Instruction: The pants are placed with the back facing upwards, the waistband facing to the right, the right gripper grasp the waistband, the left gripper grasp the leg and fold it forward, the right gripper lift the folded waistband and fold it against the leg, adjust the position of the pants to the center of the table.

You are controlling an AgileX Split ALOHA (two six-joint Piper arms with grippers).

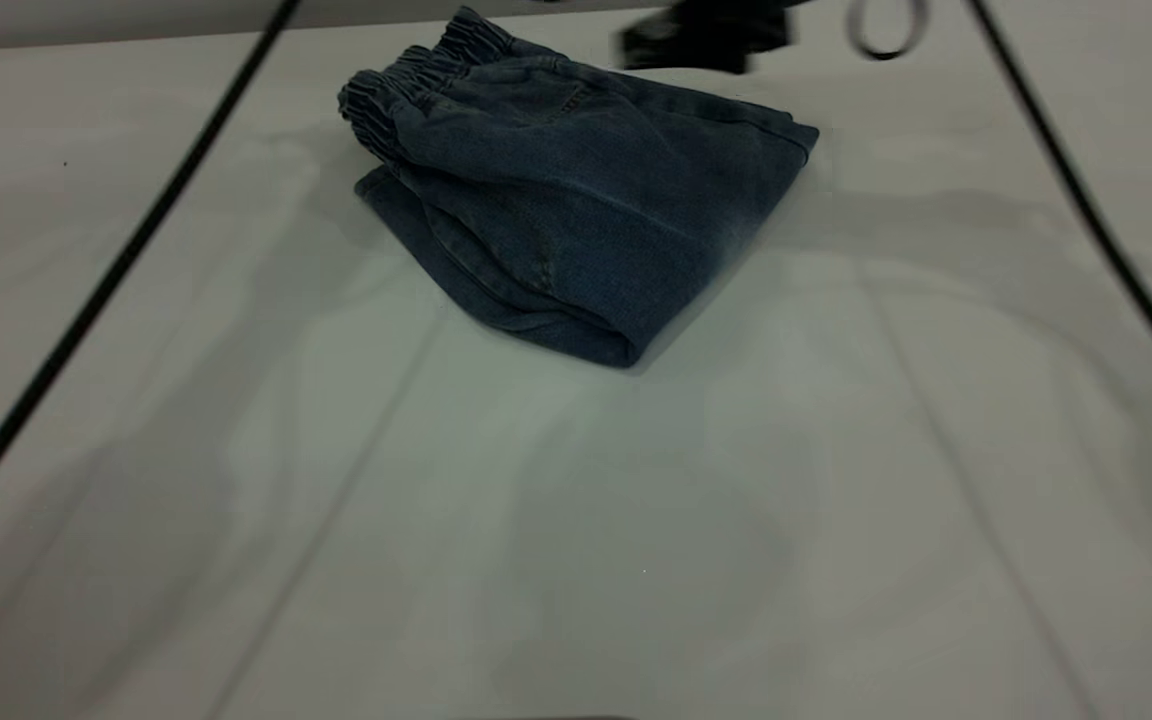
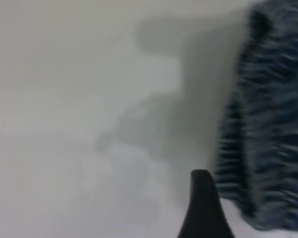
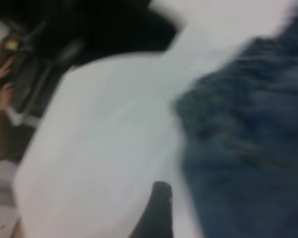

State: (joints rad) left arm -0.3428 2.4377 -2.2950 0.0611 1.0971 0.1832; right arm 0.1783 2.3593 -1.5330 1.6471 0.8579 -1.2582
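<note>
Exterior view: folded pants [image 1: 576,210] lie on the table [image 1: 576,520] toward twelve o'clock, waistband [image 1: 406,85] bunched at their ten o'clock corner. A dark gripper [image 1: 706,40] hovers at the far edge, at one o'clock from the pants; which arm's it is, and whether it is clenched, cannot be told. Each wrist view shows one black fingertip beside denim.

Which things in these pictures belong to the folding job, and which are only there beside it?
Belong to the job:
- the pants, folded into a bundle
- the waistband, at the bundle's far left end
- the table, under them
- the gripper, a dark shape at the far edge, behind the pants

Only there:
- two black cables crossing the exterior view
- a wire loop near the far edge
</note>
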